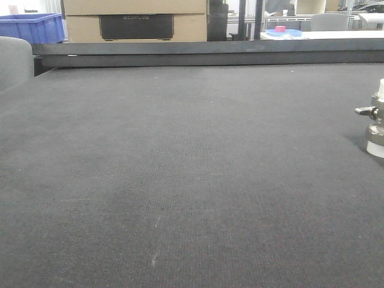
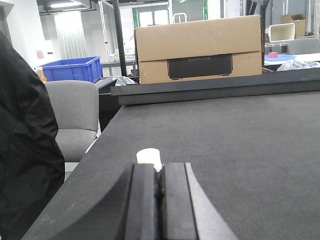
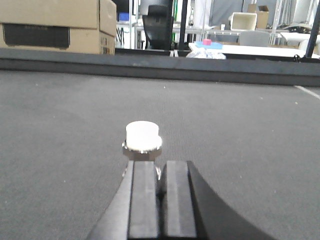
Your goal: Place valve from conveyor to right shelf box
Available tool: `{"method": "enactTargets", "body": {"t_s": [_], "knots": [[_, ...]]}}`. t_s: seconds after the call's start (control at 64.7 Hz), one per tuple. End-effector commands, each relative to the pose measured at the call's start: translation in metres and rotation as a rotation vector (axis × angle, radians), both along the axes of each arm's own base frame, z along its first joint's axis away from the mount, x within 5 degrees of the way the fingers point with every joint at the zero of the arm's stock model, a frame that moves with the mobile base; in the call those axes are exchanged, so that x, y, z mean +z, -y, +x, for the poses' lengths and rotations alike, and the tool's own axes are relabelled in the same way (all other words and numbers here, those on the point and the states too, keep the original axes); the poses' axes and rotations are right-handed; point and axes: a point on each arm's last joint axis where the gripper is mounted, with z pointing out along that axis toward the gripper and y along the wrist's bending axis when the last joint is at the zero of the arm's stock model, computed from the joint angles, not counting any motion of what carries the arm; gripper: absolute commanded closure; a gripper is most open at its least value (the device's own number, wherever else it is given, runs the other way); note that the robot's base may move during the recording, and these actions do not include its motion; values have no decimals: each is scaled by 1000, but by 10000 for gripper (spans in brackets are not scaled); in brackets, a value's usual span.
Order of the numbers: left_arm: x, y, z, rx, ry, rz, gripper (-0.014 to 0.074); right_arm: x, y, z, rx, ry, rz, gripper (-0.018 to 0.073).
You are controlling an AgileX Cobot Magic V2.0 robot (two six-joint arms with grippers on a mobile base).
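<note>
Right wrist-mounted view showed the valve (image 3: pixel 143 140) standing upright on the conveyor (image 3: pixel 60 130), its whitish cap just beyond the tips of the right gripper (image 3: pixel 159 166). That gripper's fingers were pressed together with only a thin seam between them and nothing clamped. Whether the tips touched the valve's body I could not tell, since the fingers hid its lower part. In the exterior front-facing view the valve sat toward the conveyor's right side, well short of the far edge, with its side lever (image 1: pixel 365 110) pointing toward the left edge.

The left gripper (image 2: pixel 160 167) was likewise closed to a seam and empty. It hung near the conveyor's left edge, with a whitish cap (image 2: pixel 149 156) just ahead of it; I could not tell whether this belonged to another valve. A cardboard box (image 2: pixel 199 47) stood beyond the far edge.

I judged the task to be at the approach, the pickup not yet made. The next move called for parting the right jaws wide enough to pass the cap. They would then straddle the metal body clear of the lever before closing and lifting. The shelf box showed at the top right of both wrist views.
</note>
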Motion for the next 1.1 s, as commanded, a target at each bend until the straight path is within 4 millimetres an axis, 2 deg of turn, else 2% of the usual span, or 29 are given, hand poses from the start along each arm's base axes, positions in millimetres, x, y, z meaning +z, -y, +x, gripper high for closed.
{"method": "enactTargets", "body": {"t_s": [0.0,0.139,0.247,0.325,0.402,0.51,0.572,0.68,0.742,0.896,0.927,0.974,1.082], "knots": [[3,0,-1,-3,35,-1,707,4,0,0,-2,44,0,721],[7,1,-1,-7,70,-9,707,10,1,-1,-6,112,3,721],[15,1,-3,-18,164,-27,707,17,1,-2,-11,187,6,721],[17,1,-4,-21,190,-32,707,38,1,-7,-10,235,9,721],[36,1,-8,-19,218,-30,707,64,1,-14,-5,263,10,721],[73,1,-16,-9,216,-31,707,99,1,-28,2,283,9,720],[92,1,-18,-4,198,-33,701,114,1,-30,5,259,7,683],[121,-1,-11,9,84,-45,577,136,0,-27,8,230,5,495],[133,-2,-4,14,28,-50,437,143,0,-19,8,197,4,328],[152,-2,17,0,-36,-107,119,146,-1,1,9,113,0,8],[154,-2,23,-7,-57,-134,55,146,-1,4,9,99,0,-17],[156,-2,30,-14,-99,-164,-11,145,-1,9,8,83,-4,-10],[162,-2,44,-14,-202,-180,-3,145,-2,22,9,25,-6,-10]]}}
